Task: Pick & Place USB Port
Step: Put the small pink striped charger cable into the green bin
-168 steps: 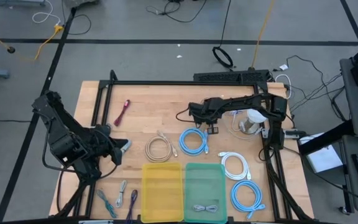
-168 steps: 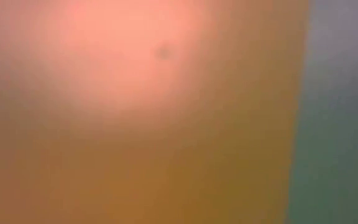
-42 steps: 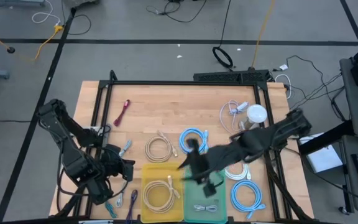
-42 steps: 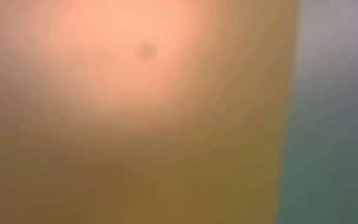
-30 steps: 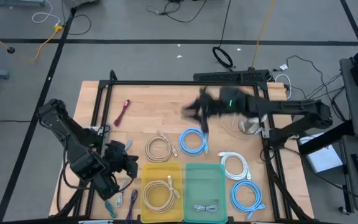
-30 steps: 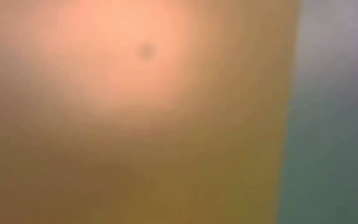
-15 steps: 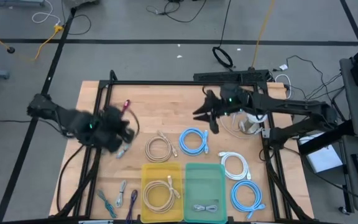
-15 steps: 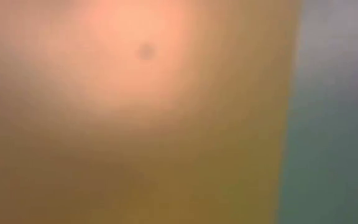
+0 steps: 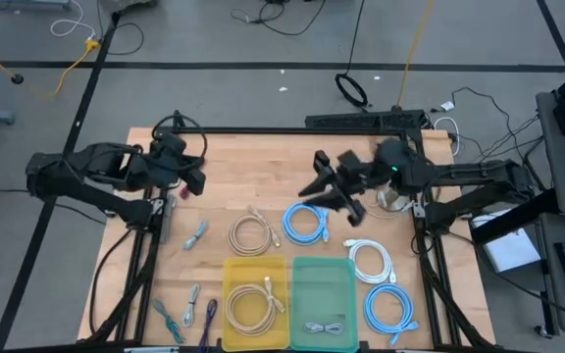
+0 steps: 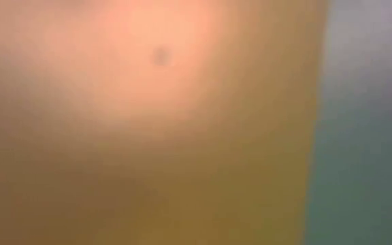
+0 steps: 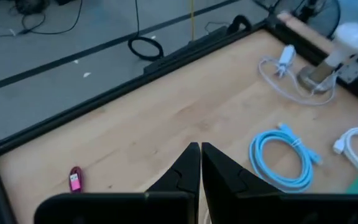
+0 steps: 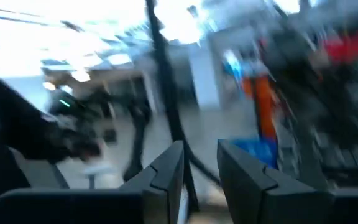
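Two bins, yellow bin (image 9: 255, 302) and green bin (image 9: 324, 302), sit side by side at the wooden table's (image 9: 263, 167) near edge. Grey floor with loose cords surrounds it. Beyond the yellow bin: beige cable coil (image 9: 250, 234); beyond the green bin, blue coil (image 9: 305, 224); beside the green bin, white coil (image 9: 371, 261). Pink USB stick (image 11: 75, 180) lies far from the bins, by the left gripper (image 9: 192, 179), fingers pressed together, empty. Right gripper (image 9: 324, 188), slightly parted, hovers beyond the blue coil. No writing is legible.
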You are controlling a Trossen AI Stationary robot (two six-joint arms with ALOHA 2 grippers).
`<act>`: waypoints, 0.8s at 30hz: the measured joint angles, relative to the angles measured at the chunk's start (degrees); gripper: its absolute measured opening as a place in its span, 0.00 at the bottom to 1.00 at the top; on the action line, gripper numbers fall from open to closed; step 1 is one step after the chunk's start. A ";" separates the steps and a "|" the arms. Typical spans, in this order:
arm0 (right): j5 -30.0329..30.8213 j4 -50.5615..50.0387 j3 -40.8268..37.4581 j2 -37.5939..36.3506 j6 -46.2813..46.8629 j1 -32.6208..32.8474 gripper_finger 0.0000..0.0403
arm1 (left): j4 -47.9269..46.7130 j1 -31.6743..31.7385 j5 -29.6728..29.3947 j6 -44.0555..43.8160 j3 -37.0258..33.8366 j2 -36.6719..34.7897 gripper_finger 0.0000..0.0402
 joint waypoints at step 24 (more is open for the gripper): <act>14.15 -53.88 34.47 9.86 -28.72 -1.78 0.18 | 1.90 1.27 5.28 3.85 0.00 5.94 0.04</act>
